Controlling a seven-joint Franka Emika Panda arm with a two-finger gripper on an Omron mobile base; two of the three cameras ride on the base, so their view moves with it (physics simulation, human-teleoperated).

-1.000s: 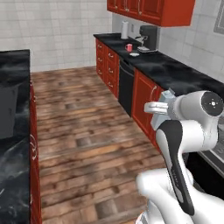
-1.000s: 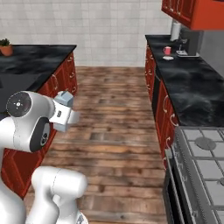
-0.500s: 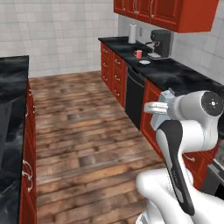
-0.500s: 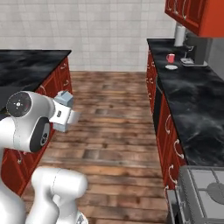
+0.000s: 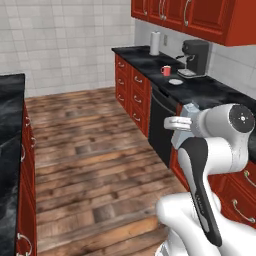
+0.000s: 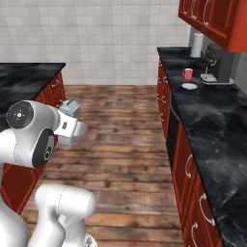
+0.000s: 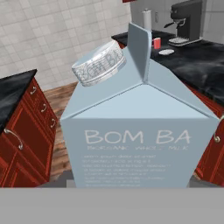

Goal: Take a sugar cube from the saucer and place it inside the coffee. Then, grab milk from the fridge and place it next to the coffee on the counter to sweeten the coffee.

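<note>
The milk (image 7: 140, 127), a pale blue carton with a gabled top and a round cap, stands upright close in front of the hand camera. My gripper (image 5: 181, 131) is shut on the milk (image 5: 189, 109), held at chest height over the aisle, and appears again from the right (image 6: 67, 128). Far ahead on the counter (image 5: 210, 92) stands the coffee (image 5: 166, 70), a small red cup. The white saucer (image 5: 175, 81) lies just in front of it. The sugar cube is too small to make out. The fridge is out of view.
A black coffee machine (image 5: 195, 56) and a paper towel roll (image 5: 155, 43) stand behind the cup. Red upper cabinets (image 5: 200, 15) hang above. A second black-topped counter (image 6: 24, 82) lines the left side. The wooden floor (image 5: 90, 150) runs between them.
The whole picture has shifted: the base has driven along the aisle and the cup, saucer and coffee machine now look nearer. The arm keeps the carton in the same pose.
</note>
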